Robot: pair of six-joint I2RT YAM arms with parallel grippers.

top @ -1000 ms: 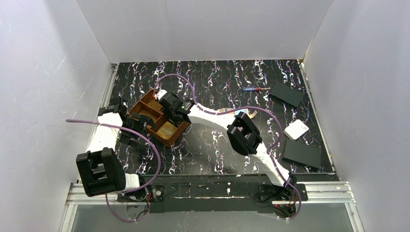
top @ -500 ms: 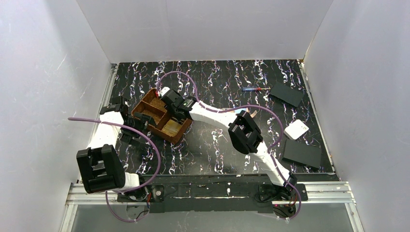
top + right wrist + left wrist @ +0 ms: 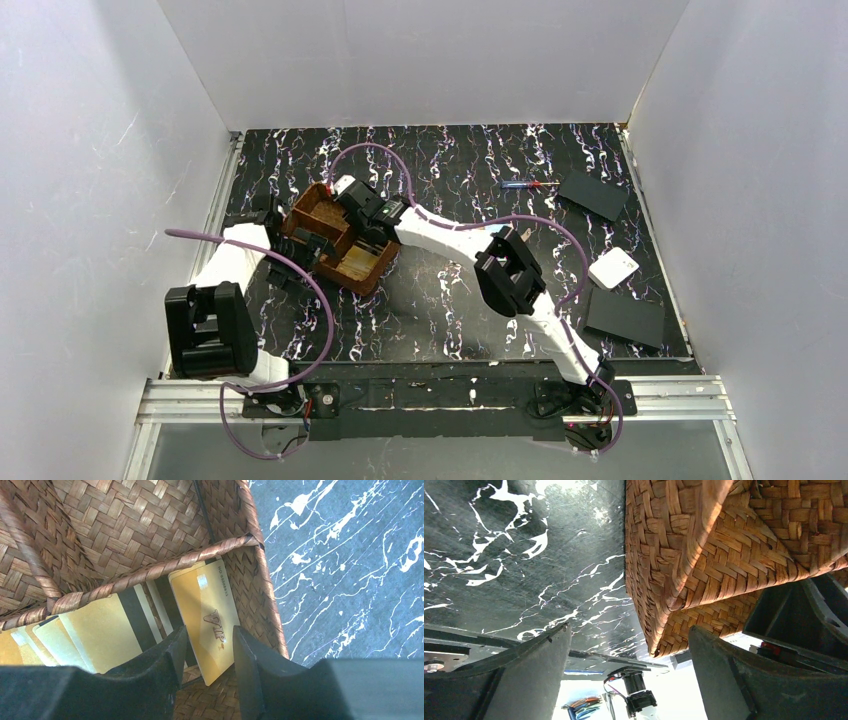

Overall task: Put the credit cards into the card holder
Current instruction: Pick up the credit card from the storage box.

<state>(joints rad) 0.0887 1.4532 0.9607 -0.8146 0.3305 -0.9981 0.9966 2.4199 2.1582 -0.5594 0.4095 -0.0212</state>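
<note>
Credit cards [image 3: 200, 600]: light, stiff, slippery; best taken by the raised edge.
Right gripper [image 3: 209, 632]: half open over one of them, nothing pinched.
Left gripper [image 3: 629, 628]: wide apart around the tray [image 3: 704, 555] corner, empty.

The credit cards [image 3: 100, 630] are gold, fanned and overlapping in one compartment of the woven tray [image 3: 130, 525]. The VIP card [image 3: 205, 612] lies face up beside the end wall. A neighbouring card shows a black stripe.
</note>
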